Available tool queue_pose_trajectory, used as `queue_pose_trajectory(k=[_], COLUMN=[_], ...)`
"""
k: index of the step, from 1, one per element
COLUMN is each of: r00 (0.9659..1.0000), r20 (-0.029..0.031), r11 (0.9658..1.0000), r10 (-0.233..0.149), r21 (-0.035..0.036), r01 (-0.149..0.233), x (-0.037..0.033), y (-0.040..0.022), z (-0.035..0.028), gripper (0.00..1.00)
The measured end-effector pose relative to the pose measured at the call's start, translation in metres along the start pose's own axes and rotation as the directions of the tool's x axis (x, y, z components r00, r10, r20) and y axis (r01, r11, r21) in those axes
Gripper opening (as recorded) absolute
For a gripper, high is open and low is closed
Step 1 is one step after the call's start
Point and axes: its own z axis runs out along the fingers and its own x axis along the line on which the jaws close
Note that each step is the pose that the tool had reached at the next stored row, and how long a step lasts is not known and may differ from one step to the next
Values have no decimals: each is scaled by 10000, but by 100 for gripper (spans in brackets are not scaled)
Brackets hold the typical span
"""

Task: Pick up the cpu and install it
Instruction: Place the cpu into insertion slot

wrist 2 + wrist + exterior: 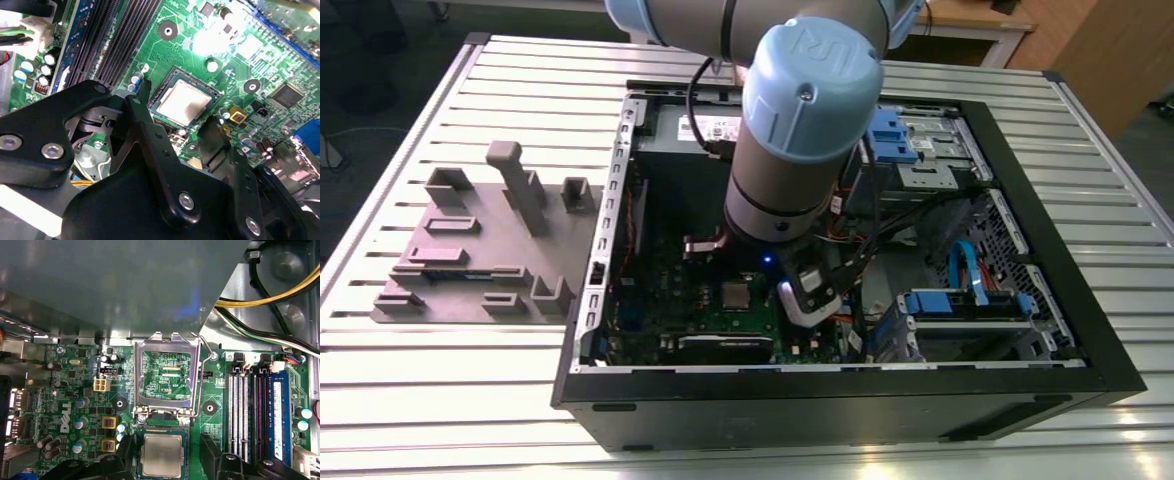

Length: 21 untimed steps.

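cpu [161, 455] lies flat in its socket on the board [70, 385], lower centre in the exterior view. gripper [166, 442] hangs directly over it, fingers [212, 455] spread, one on each side. socket frame [138, 375] stands raised.

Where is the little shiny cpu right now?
In the first wrist view the cpu lies flat on the green motherboard, right next to the raised silver socket frame, with the hand's black fingers either side of it.
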Motion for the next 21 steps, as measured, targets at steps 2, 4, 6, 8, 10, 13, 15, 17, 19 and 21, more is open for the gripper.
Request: queue_pose_trajectory(k=[2,4,6,8,10,13,15,17,19,21], r00=[10000,10000,10000,10000,10000,10000,10000,10000,10000,10000], r20=[0,-4,-7,-7,-7,-7,-7,-8,-9,-10], r11=[10000,10000,10000,10000,10000,10000,10000,10000,10000,10000], r10=[-1,0,1,1,2,1,1,0,1,1], r21=[-3,-1,-2,-2,-2,-2,-3,-4,-3,-2], r01=[1,0,-1,-1,-2,-1,-1,0,-1,-1], x=[1,4,6,7,9,10,11,11,12,13], y=[4,9,12,15,17,21,22,24,25,26], z=[-35,-73,-104,-125,-147,-177,-188,-200,-212,-223], gripper=[65,65,65,65,65,63,57,51,39,33])
